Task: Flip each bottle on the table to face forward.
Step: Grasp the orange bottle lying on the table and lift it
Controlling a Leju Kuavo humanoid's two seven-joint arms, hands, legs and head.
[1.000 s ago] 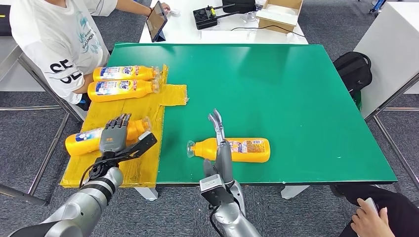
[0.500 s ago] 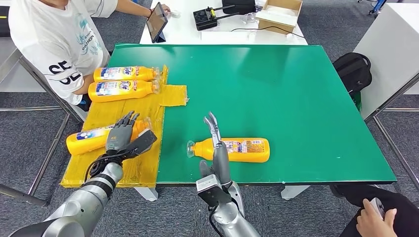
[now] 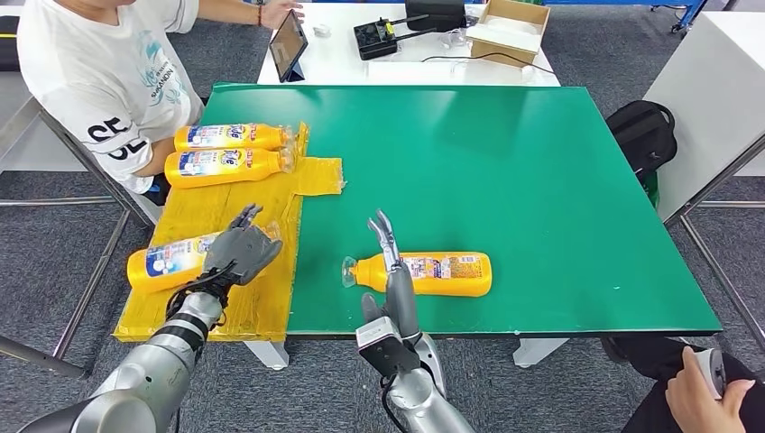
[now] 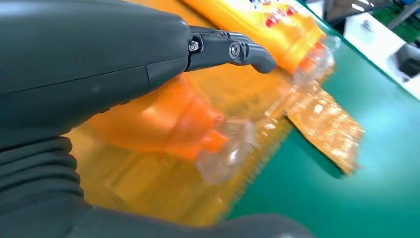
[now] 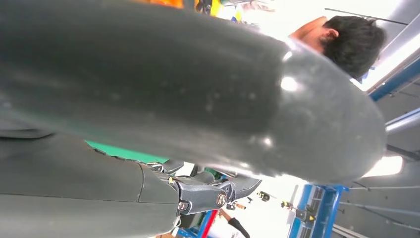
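Orange bottle (image 3: 171, 260) under left hand (image 3: 236, 251)

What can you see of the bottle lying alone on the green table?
The bottle is yellow-orange plastic with a clear cap pointing toward the yellow sheet. It lies on its side near the front edge of the table, showing a printed label of small text. The right hand reaches over its neck end; contact is unclear.
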